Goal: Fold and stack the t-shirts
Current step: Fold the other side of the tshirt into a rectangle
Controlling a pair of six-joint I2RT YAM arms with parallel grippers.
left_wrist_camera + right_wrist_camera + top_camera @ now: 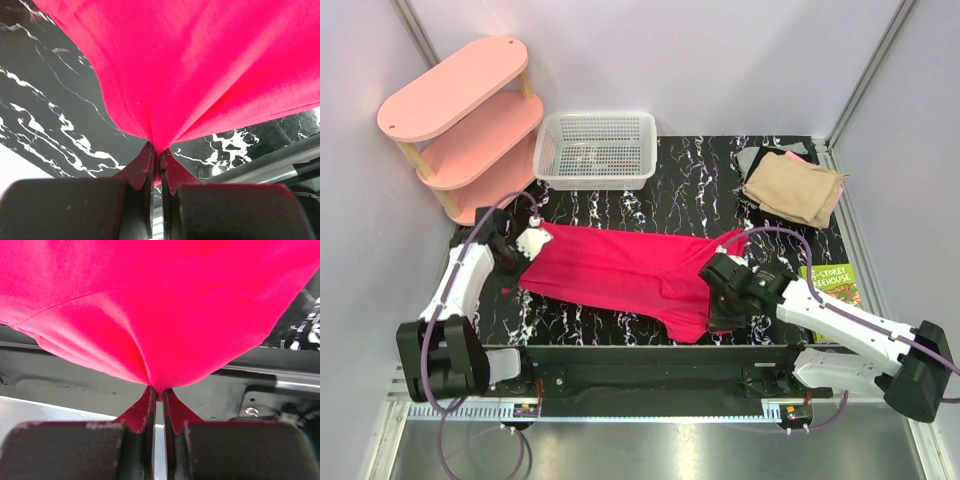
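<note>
Crimson-pink tee [620, 272] taut between left gripper [156, 151] and right gripper [157, 391], both clamped on its cloth.

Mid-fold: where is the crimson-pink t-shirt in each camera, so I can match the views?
Top external: crimson-pink t-shirt spread mid-frame between both arms.
Left wrist: fills the upper frame, edge pinched by the left gripper's fingers.
Right wrist: fills the upper frame, pinched by the right gripper's fingers.
Shared landmark: black marbled tabletop.
</note>
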